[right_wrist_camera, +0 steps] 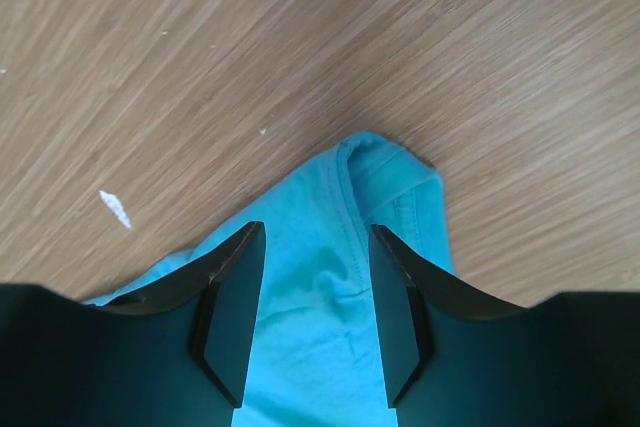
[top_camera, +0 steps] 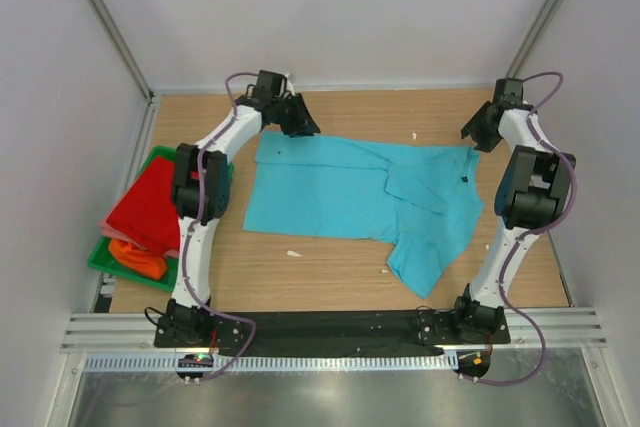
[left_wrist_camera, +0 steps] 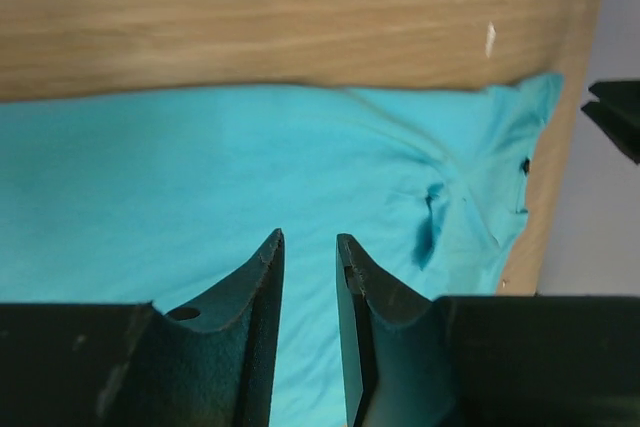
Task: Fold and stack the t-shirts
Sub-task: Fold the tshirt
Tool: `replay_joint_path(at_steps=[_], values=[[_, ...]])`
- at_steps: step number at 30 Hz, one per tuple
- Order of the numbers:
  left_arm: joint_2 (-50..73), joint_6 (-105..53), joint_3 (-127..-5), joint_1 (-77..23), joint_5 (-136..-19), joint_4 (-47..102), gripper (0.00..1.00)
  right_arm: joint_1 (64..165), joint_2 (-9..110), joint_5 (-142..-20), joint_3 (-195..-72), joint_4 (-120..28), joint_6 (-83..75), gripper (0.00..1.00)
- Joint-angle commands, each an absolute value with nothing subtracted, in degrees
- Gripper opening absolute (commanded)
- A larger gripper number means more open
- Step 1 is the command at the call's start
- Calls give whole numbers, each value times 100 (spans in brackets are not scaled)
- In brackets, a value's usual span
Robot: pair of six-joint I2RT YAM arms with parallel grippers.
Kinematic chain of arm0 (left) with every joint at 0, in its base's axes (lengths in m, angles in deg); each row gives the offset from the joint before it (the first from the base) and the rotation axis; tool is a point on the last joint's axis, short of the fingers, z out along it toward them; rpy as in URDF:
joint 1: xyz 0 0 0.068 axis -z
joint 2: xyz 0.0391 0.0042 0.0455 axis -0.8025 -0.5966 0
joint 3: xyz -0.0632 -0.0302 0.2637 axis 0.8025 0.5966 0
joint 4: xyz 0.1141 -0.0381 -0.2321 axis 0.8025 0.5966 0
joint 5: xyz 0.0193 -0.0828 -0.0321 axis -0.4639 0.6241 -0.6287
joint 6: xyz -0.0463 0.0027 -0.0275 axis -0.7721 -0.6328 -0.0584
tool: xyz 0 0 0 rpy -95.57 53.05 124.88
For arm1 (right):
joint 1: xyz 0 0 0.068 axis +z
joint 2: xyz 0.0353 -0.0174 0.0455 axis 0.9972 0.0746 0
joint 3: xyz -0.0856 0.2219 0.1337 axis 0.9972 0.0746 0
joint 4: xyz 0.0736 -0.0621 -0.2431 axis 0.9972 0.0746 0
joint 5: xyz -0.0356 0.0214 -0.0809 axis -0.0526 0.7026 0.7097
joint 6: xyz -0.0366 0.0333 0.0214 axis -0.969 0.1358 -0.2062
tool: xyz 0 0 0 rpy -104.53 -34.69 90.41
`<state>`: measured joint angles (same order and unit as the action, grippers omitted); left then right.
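Observation:
The turquoise-blue t-shirt (top_camera: 340, 197) lies spread flat across the middle of the table, one sleeve folded in and a small dark mark (top_camera: 465, 180) near its right edge. My left gripper (top_camera: 303, 127) hovers over the shirt's far edge. In the left wrist view it (left_wrist_camera: 310, 242) is open a little, with only the cloth (left_wrist_camera: 180, 177) below. My right gripper (top_camera: 473, 135) is at the far right corner. It (right_wrist_camera: 315, 232) stands open above the hemmed corner (right_wrist_camera: 375, 172), holding nothing. A red t-shirt (top_camera: 150, 202) and an orange t-shirt (top_camera: 140, 257) lie in the tray at the left.
A green plastic tray (top_camera: 97, 259) sits at the table's left edge under the red and orange cloth. Small white scraps (top_camera: 293, 253) lie on the wood. White walls and metal posts close in the back and sides.

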<state>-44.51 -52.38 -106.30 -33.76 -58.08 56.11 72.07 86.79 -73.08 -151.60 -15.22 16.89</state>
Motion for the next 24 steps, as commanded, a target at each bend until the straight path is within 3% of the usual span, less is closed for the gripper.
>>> replay_joint_path(at_steps=[1, 10, 13, 14, 16, 24], values=[[-4722, -5018, -10792, -3500, -5810, 5826, 28, 7183, 8876, -7166, -15505, -1513, 1562, 52], [-5003, -5308, -10572, -3913, -5862, 5799, 25, 7183, 9456, -7438, -15567, -1916, 1667, 37], [-5064, -5334, -10511, -4027, -5942, 5790, 25, 7183, 9667, -7386, -15663, -2083, 1667, 20], [-5100, -5334, -10519, -4054, -5959, 5799, 25, 7183, 9702, -7325, -15742, -2119, 1659, 8], [-5196, -5387, -10563, -4142, -5951, 5834, 24, 7183, 9807, -7017, -15760, -2391, 1650, 2], [-5732, -5431, -10818, -4388, -5863, 5887, 24, 7210, 10747, -7131, -16769, -2805, 1650, 1]])
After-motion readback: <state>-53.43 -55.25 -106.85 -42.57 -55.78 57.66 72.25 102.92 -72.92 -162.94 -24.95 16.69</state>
